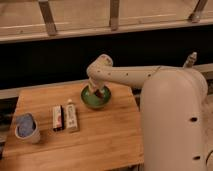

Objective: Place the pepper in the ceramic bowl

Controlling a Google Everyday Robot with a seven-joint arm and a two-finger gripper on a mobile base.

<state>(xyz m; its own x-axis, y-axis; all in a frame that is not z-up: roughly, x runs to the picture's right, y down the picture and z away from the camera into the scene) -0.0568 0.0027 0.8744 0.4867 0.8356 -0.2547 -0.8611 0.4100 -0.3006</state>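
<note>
The green ceramic bowl (95,98) sits at the back middle of the wooden table (105,140). My gripper (95,91) reaches down from the white arm (130,75) and hangs right over the bowl's inside. A dark red bit at the gripper's tip, by the bowl's right rim, may be the pepper (99,93); I cannot tell whether it is held or lying in the bowl.
A pale cup with blue contents (26,127) stands at the table's left edge. Two white tube-like packages (65,117) lie side by side left of the bowl. My white base (175,125) fills the right side. A dark wall and railing run behind the table.
</note>
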